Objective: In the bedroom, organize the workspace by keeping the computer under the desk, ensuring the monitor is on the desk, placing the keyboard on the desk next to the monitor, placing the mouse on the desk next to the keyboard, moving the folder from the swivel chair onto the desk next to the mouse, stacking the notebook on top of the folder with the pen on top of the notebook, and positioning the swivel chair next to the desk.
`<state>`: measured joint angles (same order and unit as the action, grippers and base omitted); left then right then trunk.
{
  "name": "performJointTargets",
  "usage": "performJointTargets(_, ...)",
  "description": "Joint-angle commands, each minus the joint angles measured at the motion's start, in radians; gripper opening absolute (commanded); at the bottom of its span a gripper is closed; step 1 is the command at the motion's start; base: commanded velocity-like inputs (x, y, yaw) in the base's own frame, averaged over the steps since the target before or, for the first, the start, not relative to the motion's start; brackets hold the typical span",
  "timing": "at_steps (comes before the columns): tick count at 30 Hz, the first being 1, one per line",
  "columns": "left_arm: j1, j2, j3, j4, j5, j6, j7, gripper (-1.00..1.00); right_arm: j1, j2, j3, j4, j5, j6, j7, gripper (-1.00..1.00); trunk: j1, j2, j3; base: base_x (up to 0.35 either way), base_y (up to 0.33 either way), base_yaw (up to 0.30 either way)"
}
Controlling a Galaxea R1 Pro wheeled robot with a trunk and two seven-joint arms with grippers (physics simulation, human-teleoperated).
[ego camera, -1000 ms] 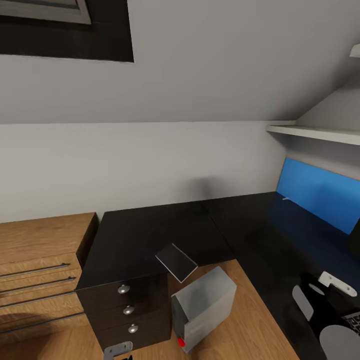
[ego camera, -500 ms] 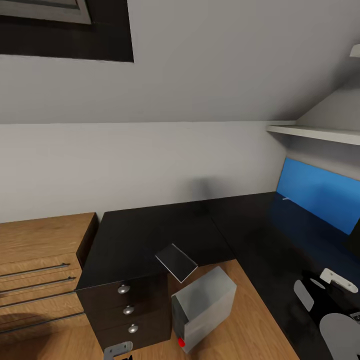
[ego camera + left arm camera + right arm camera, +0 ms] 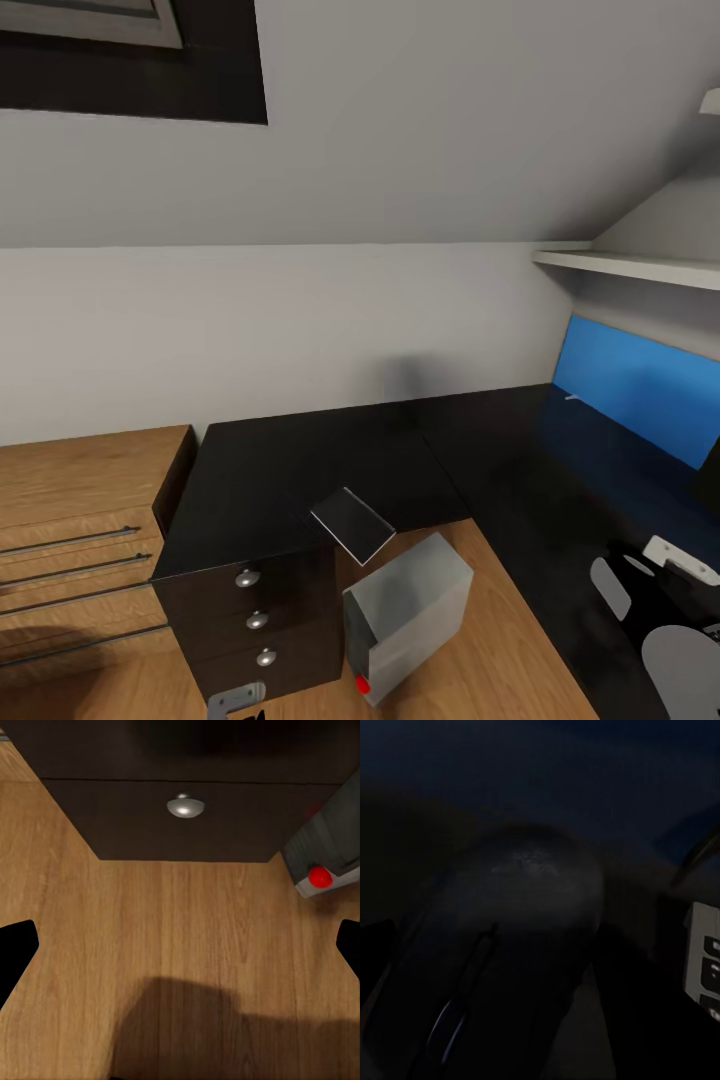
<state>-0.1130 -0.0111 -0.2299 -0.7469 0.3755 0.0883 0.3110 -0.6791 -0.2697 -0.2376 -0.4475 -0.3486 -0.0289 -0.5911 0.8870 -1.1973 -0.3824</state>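
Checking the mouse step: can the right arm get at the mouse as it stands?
Probably yes. The right wrist view has the mouse close up, directly ahead of the fingers, nothing between. Whether the right gripper is open around it or already shut is too dark to tell.

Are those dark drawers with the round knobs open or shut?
Shut: the drawers have fronts sitting flush, with all three knobs in line.

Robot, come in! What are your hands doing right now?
Right end effector closing around mouse, grip unconfirmed. Left end effector open over wood floor. Computer beside drawers.
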Motion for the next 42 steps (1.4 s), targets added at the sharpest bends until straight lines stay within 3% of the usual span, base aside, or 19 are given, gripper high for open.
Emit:
performJointTargets(1,0.000,0.001,-0.004,-0.003,0.007,0.004,0.008,1.00,0.000,0.000,0.001,-0.002,-0.012,-0.003,-0.003,-1.00,0.000,-0.001,-0.001,0.000,0.000,0.000)
performJointTargets(5,0.000,0.001,-0.002,-0.014,0.009,0.004,0.007,1.00,0.000,-0.003,0.000,-0.002,-0.012,0.012,-0.004,-1.00,0.000,-0.001,-0.001,0.000,0.000,0.000)
performJointTargets(9,0.000,0.000,0.001,-0.030,0.011,0.005,0.008,1.00,0.000,-0.008,-0.006,-0.036,-0.012,0.121,-0.003,-1.00,0.000,-0.001,-0.001,0.000,0.000,0.000)
performJointTargets(14,0.000,0.000,0.000,-0.034,0.011,0.004,0.009,1.00,0.000,-0.009,-0.093,-0.105,-0.013,0.224,-0.002,-1.00,0.000,-0.001,-0.001,0.000,0.000,0.000)
performJointTargets(18,0.000,0.000,-0.001,-0.034,0.011,0.004,0.011,1.00,0.000,-0.009,-0.102,-0.110,-0.013,0.234,0.000,-1.00,0.000,-0.001,-0.001,0.000,0.000,0.000)
performJointTargets(42,0.000,-0.001,-0.003,-0.034,0.010,0.004,0.013,1.00,0.000,-0.009,-0.108,-0.112,-0.012,0.235,0.000,-1.00,0.092,-0.169,-0.076,0.000,0.000,0.000)
